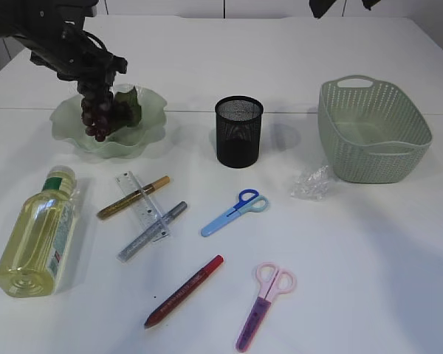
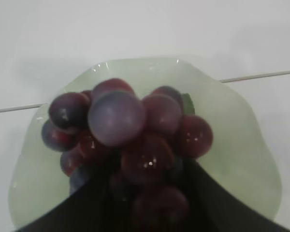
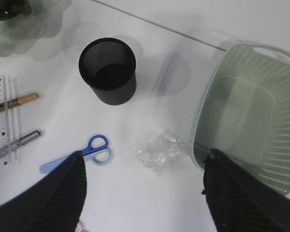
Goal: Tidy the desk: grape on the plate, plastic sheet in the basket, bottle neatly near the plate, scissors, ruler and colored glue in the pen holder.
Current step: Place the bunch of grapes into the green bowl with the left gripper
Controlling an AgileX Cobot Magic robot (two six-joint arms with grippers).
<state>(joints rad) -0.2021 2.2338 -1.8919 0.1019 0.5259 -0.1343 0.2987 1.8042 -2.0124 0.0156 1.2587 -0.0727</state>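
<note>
Spanning the frame — white table, pale seams

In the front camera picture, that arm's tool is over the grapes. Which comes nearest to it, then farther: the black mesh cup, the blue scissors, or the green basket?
From the left tool above the grapes:
1. Black mesh cup, centre of the table.
2. Blue scissors, in front of the cup.
3. Green basket, far right.

Black left arm, black cables, matte black ribbed end effector fingers
</note>
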